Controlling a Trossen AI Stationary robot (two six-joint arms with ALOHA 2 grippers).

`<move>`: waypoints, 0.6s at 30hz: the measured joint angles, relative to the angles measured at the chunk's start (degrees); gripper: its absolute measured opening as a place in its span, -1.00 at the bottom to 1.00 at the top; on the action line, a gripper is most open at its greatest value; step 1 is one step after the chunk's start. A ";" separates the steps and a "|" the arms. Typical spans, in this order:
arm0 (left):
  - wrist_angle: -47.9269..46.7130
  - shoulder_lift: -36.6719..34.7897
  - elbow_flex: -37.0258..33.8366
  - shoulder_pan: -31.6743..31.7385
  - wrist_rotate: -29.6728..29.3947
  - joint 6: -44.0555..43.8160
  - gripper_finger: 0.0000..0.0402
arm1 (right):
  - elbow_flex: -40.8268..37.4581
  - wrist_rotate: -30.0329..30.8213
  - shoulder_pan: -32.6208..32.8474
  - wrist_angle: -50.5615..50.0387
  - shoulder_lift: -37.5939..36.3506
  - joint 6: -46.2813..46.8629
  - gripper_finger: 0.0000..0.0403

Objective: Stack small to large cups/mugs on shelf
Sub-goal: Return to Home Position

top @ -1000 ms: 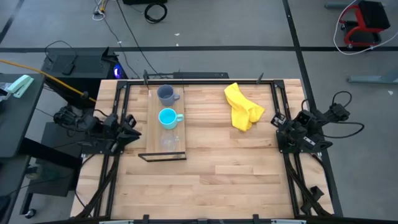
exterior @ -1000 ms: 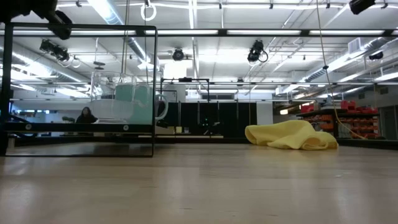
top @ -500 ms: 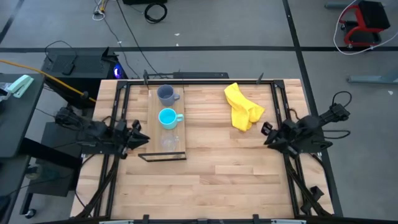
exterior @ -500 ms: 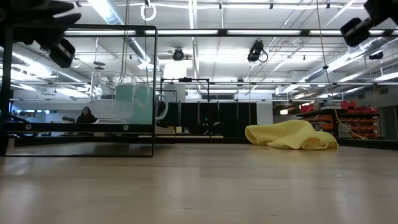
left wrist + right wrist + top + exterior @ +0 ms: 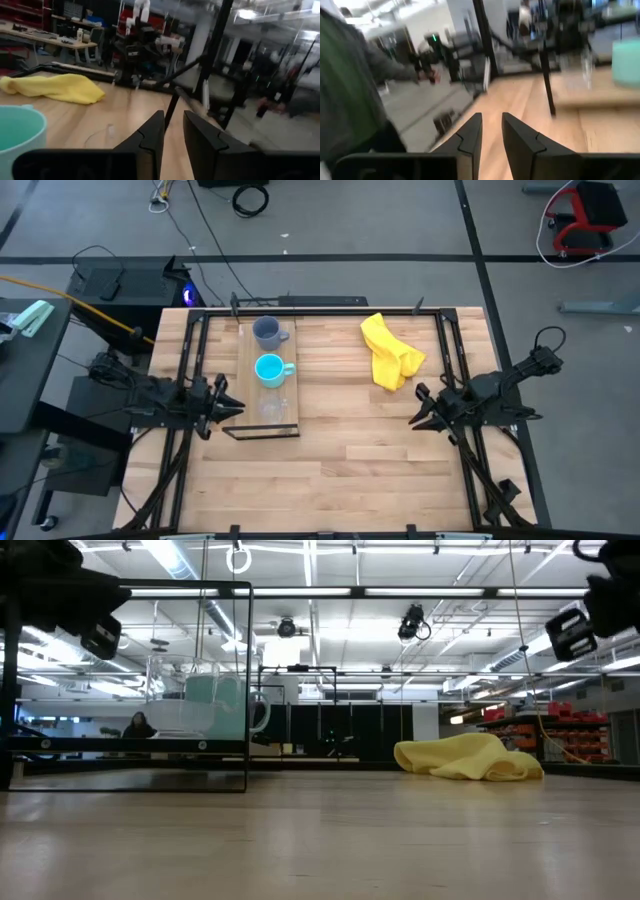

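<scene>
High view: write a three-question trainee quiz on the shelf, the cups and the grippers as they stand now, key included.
1. True or false: on the shelf, the turquoise mug stands between the grey-blue mug and the clear glass cup.
2. Where does the yellow cloth lie? A: on the shelf. B: on the tabletop, apart from the shelf. C: in a gripper.
3. Short answer: what do the left gripper and the right gripper hold?
Key: 1 true; 2 B; 3 nothing, both are empty.
</scene>
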 joint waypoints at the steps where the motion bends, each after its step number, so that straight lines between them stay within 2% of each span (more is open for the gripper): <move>1: -0.98 0.03 0.00 0.00 0.04 1.70 -0.61 | 0.00 0.00 0.01 -1.79 0.07 0.58 -0.59; 6: -1.15 0.38 0.02 0.00 0.20 9.45 -0.61 | 0.67 0.00 0.06 -1.68 1.01 3.09 -0.59; 18: -1.21 0.37 0.02 0.00 0.16 9.84 -0.61 | 1.03 -0.02 0.07 -1.81 1.08 3.83 -0.59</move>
